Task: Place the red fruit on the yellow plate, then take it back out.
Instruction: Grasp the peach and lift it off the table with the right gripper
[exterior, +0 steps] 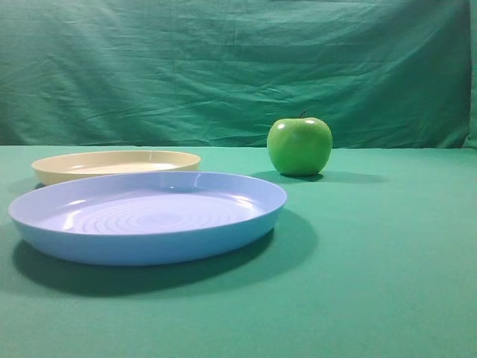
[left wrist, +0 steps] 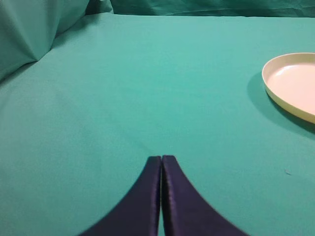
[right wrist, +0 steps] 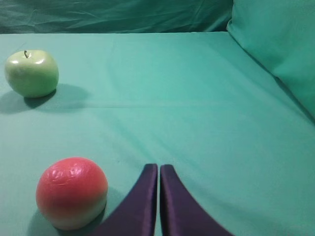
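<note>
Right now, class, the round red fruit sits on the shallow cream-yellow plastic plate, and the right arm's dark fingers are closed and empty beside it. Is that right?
Not quite. The round red fruit lies on the green cloth, not on the shallow cream-yellow plastic plate. The right wrist view shows it there, beside the right gripper's closed, empty fingers.

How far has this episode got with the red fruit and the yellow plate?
Nothing looks done yet. The red fruit sits on the green cloth beside the shut right gripper, untouched. The yellow plate holds nothing in the part that shows, behind the blue plate. The left gripper is shut over bare cloth. Nothing is in hand; picking up, placing and taking back out all remain.
</note>
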Controlling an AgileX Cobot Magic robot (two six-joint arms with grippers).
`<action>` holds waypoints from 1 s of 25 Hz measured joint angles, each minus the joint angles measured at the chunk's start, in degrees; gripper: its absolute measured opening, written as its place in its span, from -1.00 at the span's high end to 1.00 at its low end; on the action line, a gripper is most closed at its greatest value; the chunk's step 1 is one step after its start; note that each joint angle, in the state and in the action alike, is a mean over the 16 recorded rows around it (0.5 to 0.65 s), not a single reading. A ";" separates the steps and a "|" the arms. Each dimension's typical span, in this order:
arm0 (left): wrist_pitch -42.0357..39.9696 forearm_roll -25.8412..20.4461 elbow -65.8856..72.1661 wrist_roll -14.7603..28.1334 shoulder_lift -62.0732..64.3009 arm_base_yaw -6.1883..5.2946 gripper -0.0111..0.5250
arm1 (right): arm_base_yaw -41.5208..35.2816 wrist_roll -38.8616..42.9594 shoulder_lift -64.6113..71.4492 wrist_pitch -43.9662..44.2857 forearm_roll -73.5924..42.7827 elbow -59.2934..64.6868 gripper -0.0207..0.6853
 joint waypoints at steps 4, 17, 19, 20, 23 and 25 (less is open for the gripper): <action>0.00 0.00 0.00 0.00 0.00 0.00 0.96 | 0.00 0.00 0.00 0.00 0.00 0.00 0.94; 0.00 0.00 0.00 0.00 0.00 0.00 0.96 | 0.00 0.00 0.00 0.00 0.00 0.00 0.94; 0.00 0.00 0.00 0.00 0.00 0.00 0.96 | 0.00 0.01 0.00 -0.03 0.06 0.01 0.94; 0.00 0.00 0.00 0.00 0.00 0.00 0.96 | 0.00 0.05 0.00 -0.12 0.19 0.02 0.94; 0.00 0.00 0.00 0.00 0.00 0.00 0.96 | 0.00 0.42 0.00 -1.19 1.32 0.04 0.94; 0.00 0.00 0.00 0.00 0.00 0.00 0.96 | 0.00 0.77 0.00 -2.70 2.59 0.06 0.94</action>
